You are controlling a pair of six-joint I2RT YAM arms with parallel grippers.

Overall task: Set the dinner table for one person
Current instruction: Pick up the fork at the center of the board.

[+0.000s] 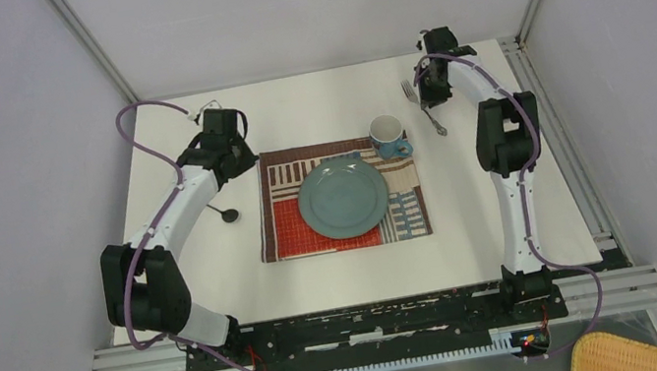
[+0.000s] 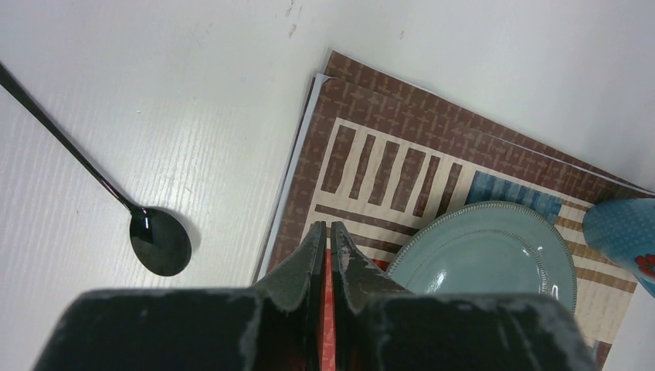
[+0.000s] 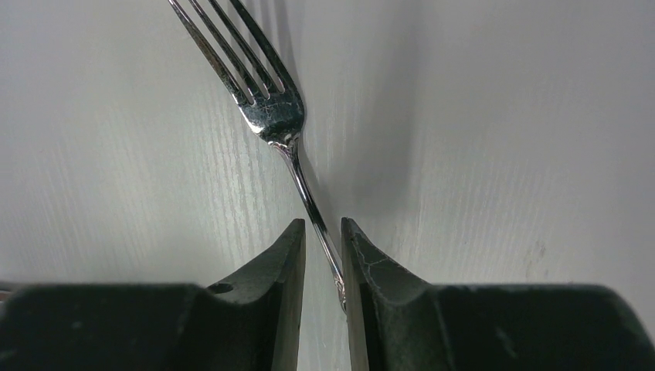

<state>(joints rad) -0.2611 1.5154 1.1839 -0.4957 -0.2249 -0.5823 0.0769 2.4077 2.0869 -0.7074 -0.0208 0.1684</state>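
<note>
Plate [image 1: 342, 196] and cup [image 1: 386, 133] placed; spoon [image 1: 227, 213], 9 o'clock, unplaced. Left hand [image 2: 325, 228] shut, empty; right hand [image 3: 323, 224] narrowly straddles fork [image 3: 274, 116], grip unclear.

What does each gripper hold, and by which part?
Left gripper: nothing, shut. Right gripper straddles the handle of the silver metal fork; whether it is clamped cannot be told.
</note>
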